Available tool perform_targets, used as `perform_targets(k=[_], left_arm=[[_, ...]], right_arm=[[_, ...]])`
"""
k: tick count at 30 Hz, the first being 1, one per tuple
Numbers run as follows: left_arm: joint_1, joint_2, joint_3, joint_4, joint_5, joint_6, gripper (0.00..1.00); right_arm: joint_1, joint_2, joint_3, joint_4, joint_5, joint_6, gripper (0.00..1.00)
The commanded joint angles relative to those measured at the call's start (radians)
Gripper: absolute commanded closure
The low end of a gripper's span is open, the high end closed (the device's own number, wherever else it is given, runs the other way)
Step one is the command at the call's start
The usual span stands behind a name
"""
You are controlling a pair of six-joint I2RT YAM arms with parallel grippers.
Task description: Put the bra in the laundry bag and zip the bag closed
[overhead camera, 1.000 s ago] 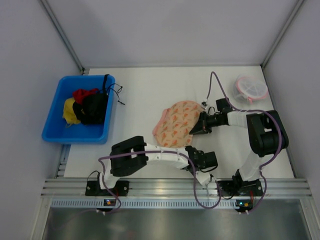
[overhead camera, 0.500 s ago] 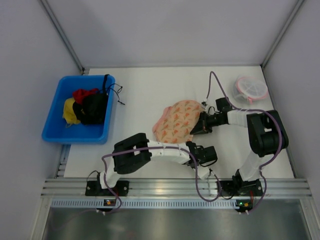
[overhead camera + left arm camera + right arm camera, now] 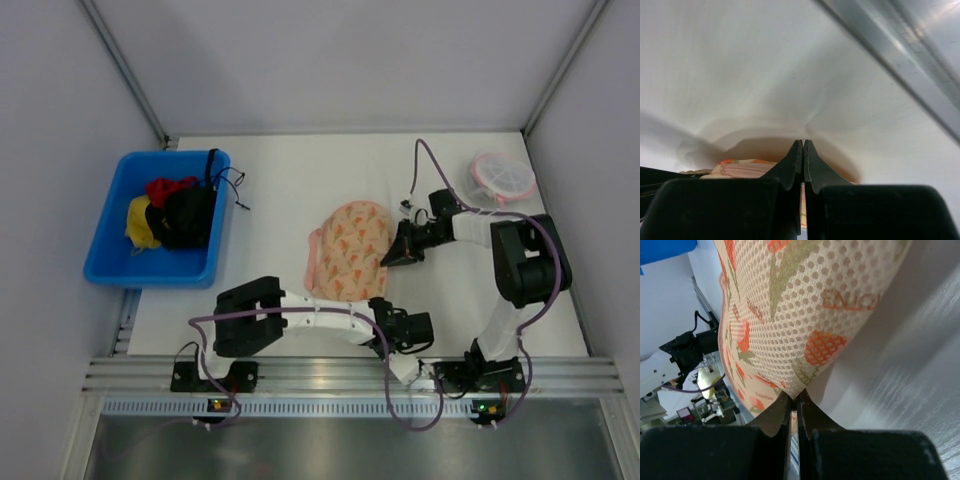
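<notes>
The laundry bag (image 3: 350, 250), cream-peach mesh with orange prints and a pink edge, lies flat in the middle of the white table. My right gripper (image 3: 391, 258) is shut on its right edge, and the right wrist view shows the mesh (image 3: 805, 305) pinched at the gripper tips (image 3: 794, 396). My left gripper (image 3: 384, 304) sits at the bag's near right corner. In the left wrist view its jaws (image 3: 803, 145) are pressed together, with patterned fabric (image 3: 740, 167) under and between the fingers. The bra shows in no view.
A blue bin (image 3: 112, 255) at the left holds red, yellow and black clothes (image 3: 180, 212). A small round pink-rimmed mesh item (image 3: 501, 177) lies at the far right. An aluminium rail (image 3: 330, 375) runs along the near edge. Grey walls stand on three sides.
My left gripper has gone from open to shut and drawn back toward the near edge. The bag has turned more upright on the table. The right gripper has kept its hold, shifting slightly.
</notes>
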Motion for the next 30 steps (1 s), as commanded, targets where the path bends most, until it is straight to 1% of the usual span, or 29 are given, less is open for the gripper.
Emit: perform_targets(k=[1,4,6,7,8,9,10,11,13,15,16,20,23,26,27,29,30], left_arm=[[-0.037,-0.083,-0.015,-0.084,0.119,-0.084,1.00],[-0.035,-0.100,-0.020,-0.081,0.119,-0.109,1.00],[-0.020,-0.090,-0.006,-0.067,0.099,-0.118,1.00],[-0.008,-0.074,0.018,-0.064,0.094,-0.118,1.00],[0.018,-0.066,0.037,-0.061,0.090,-0.120,1.00],[0.030,-0.055,0.054,-0.055,0.077,-0.126,1.00],[0.044,-0.035,0.092,-0.055,0.077,-0.126,1.00],[0.070,-0.028,0.109,-0.055,0.076,-0.124,1.00],[0.101,-0.008,0.155,-0.047,0.070,-0.121,1.00],[0.116,0.005,0.181,-0.044,0.070,-0.111,1.00],[0.122,0.014,0.198,-0.041,0.071,-0.107,1.00],[0.147,0.031,0.218,-0.009,0.070,-0.092,1.00],[0.156,0.046,0.233,0.005,0.062,-0.094,1.00],[0.156,0.046,0.233,0.022,0.062,-0.095,1.00],[0.158,0.045,0.233,0.024,0.063,-0.097,1.00],[0.158,0.043,0.232,0.027,0.068,-0.100,1.00],[0.158,0.040,0.230,0.028,0.073,-0.100,1.00]], right_arm=[[-0.003,0.014,0.078,0.031,0.032,-0.039,1.00],[-0.004,0.020,0.112,0.018,0.032,-0.049,1.00],[-0.003,0.020,0.141,-0.027,0.004,-0.072,1.00],[-0.004,0.023,0.155,-0.054,-0.006,-0.092,0.96],[-0.004,0.023,0.168,-0.141,-0.007,-0.141,0.84],[-0.004,0.023,0.190,-0.180,-0.007,-0.170,0.72],[-0.006,0.017,0.196,-0.224,-0.007,-0.198,0.50],[-0.010,0.008,0.196,-0.252,-0.003,-0.238,0.41],[-0.021,-0.016,0.182,-0.326,0.005,-0.281,0.28],[-0.024,-0.026,0.170,-0.395,0.005,-0.334,0.25],[-0.023,-0.027,0.164,-0.410,-0.006,-0.357,0.25],[-0.015,-0.015,0.110,-0.436,-0.079,-0.361,0.27],[0.005,0.014,0.095,-0.436,-0.134,-0.361,0.32],[0.027,0.042,0.102,-0.439,-0.164,-0.356,0.43],[0.030,0.057,0.107,-0.443,-0.185,-0.353,0.49],[0.036,0.077,0.124,-0.450,-0.219,-0.351,0.54],[0.036,0.092,0.127,-0.452,-0.227,-0.353,0.62]])
